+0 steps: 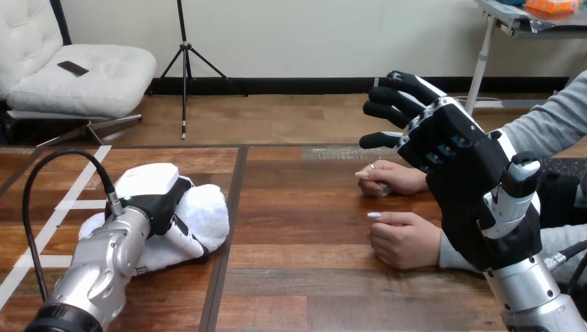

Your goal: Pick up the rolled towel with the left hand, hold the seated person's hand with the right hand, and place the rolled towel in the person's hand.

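The rolled towel (208, 211) lies under my left hand (156, 190), soft, white and fluffy. My fingers wrap over it and my thumb presses its near side. Its length runs crosswise beneath my palm, with both ends sticking out, on the plank table (297, 277). My right hand (460, 173) hangs raised with fingers straight and spread. Just beside it, lower down, rest the person's farther hand (394, 178) and the person's nearer hand (405, 238).

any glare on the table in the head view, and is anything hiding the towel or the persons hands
Head view: a pale sheen on the table at its far edge, hiding nothing. Head view: the left hand covers the middle of the rolled towel; the raised, open right hand blocks the wrists behind the person's nearer hand and farther hand, which both show.
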`<state>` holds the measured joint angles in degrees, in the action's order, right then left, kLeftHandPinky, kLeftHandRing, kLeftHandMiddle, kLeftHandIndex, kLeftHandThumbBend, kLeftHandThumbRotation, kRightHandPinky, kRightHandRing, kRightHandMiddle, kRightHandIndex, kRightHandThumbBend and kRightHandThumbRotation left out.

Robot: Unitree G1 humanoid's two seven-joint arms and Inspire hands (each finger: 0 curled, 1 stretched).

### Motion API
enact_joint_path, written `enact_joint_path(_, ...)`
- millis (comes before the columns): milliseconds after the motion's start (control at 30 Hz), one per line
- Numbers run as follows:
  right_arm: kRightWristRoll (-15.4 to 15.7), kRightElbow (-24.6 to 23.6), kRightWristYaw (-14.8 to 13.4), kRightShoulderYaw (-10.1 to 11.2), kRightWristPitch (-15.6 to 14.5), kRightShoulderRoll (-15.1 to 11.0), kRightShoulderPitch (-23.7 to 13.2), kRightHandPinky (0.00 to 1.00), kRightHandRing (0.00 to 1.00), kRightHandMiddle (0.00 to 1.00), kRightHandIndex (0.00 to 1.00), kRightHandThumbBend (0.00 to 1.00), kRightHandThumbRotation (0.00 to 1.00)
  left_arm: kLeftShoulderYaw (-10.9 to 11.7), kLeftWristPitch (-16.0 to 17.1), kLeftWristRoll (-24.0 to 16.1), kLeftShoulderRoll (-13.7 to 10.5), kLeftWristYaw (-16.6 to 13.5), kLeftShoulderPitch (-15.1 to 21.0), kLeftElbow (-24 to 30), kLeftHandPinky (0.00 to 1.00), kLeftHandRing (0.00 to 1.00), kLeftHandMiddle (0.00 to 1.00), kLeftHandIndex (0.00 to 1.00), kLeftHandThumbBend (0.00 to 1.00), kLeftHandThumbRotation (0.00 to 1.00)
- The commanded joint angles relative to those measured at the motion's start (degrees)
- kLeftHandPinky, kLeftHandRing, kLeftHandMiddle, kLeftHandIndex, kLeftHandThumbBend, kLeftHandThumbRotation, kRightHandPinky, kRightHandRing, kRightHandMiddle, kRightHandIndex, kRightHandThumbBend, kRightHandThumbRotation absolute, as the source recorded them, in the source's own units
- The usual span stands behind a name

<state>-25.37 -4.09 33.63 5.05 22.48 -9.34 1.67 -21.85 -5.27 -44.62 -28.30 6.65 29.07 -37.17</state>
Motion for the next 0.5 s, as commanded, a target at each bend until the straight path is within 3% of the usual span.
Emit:
enact_joint_path(0,-0.4,-2.4,-0.5,1.1,0.7,-0.6,-3.4,0.69,0.85,0.84,0.84,1.00,1.00,-0.9,-0.5,-1.0,0.3,-0.8,4.0,1.7,0.57,0.69,0.72,0.71,0.98,0.19)
enact_joint_path(233,-0.8,-2.8,-0.6,1.2,-0.1,-0.9,-3.7,0.69,0.85,0.83,0.84,1.00,1.00,-0.7,-1.1,-0.7,1.1,-1.6,4.2,1.1,0.47,0.60,0.66,0.66,0.93,0.11)
enact_joint_path(300,-0.5,-2.9,-0.9,1.2,0.0,-0.8,-3.7,0.69,0.85,0.83,0.84,1.00,1.00,-0.1,-0.1,0.1,1.2,-2.7,3.8,1.1,0.38,0.49,0.58,0.62,0.91,0.06)
enact_joint_path(467,-0.7,-3.2,-1.1,1.2,-0.4,-0.9,-3.7,0.69,0.85,0.83,0.84,1.00,1.00,0.8,2.6,1.3,1.3,-6.8,3.1,0.7,0.26,0.35,0.45,0.55,0.86,0.02)
